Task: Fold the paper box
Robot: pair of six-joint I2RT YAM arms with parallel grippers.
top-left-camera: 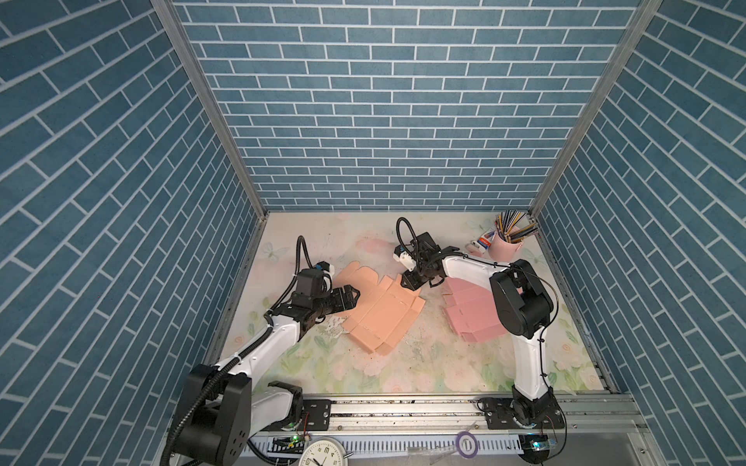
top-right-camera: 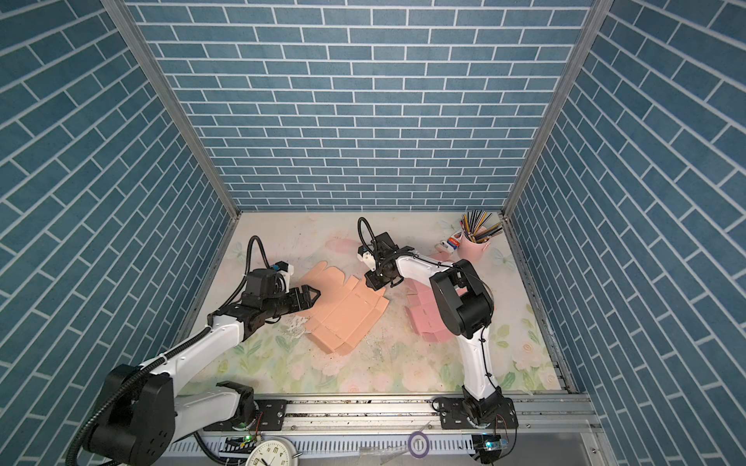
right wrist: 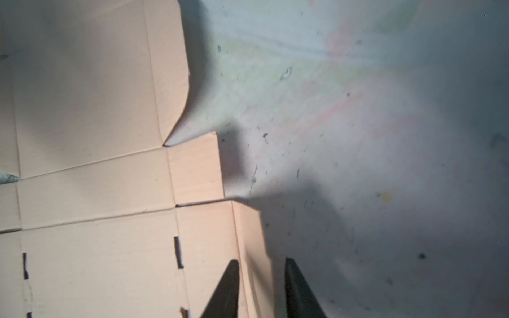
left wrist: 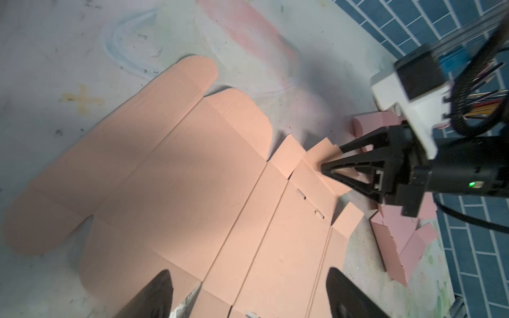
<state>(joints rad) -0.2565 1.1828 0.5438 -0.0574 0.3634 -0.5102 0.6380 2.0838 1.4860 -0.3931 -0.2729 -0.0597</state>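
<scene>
Peach paper box [top-left-camera: 381, 316] is lying flat and unfolded on the floral mat [top-left-camera: 363, 375], near the pink stack of blanks [top-left-camera: 470, 318], toward the left arm's side of it. Right gripper [right wrist: 261, 275] is straddling a small end flap on the box side facing the pink stack. Its jaws are standing partly apart, with the flap edge between them. Left gripper [top-left-camera: 356, 297] is hovering over the box edge away from the pink stack, jaws spread wide.

We are seeing a flowered worktop [top-left-camera: 403, 363] carrying the unfolded peach paper box [top-left-camera: 383, 318] at its middle, pink sheets [top-left-camera: 472, 318] lying beside, and a pencil cup [top-left-camera: 502, 250] standing at the far corner.
</scene>
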